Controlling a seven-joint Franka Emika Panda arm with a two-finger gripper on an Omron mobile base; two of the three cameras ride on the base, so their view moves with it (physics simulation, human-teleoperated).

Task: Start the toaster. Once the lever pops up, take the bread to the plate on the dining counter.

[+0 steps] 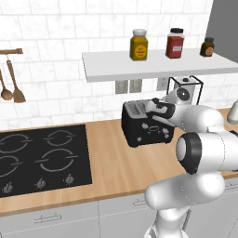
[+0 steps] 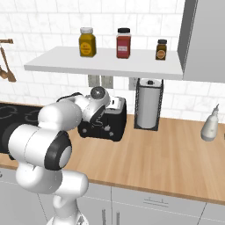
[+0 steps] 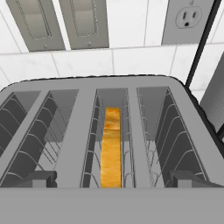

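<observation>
Toaster (image 1: 145, 125) sits on wood tabletop (image 1: 116, 162), against the tiled wall, right of the black hob (image 1: 42, 158) and left of the paper-towel holder (image 2: 148, 103). Hand hangs directly over the toaster top. Fingers (image 3: 111, 178) spread wide, released, grasping nothing; one tip (image 3: 37, 178) low left, the other low right. Bread (image 3: 111, 146) stands on edge down in the toaster's third slot from the left, golden crust up, between the two tips and beyond them, untouched.
</observation>
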